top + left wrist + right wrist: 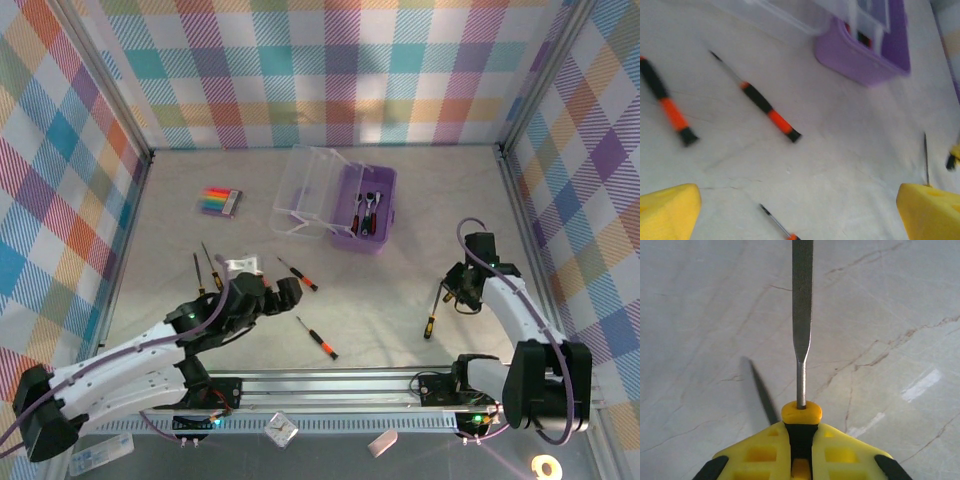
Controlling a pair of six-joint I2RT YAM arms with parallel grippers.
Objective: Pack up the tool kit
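Note:
The purple box stands at the back centre with its clear lid open to the left and red-handled tools inside. My right gripper is shut on a yellow-handled tool, whose flat rough blade points away over the table. In the top view that gripper sits low at the right, with a slim yellow-banded tool beside it. I cannot tell whether this is the held one. My left gripper is open over black-orange screwdrivers, holding nothing.
Two more screwdrivers lie at the left, near my left arm. A rainbow-striped pack lies at the back left. Checked walls close in three sides. The metal rail runs along the near edge.

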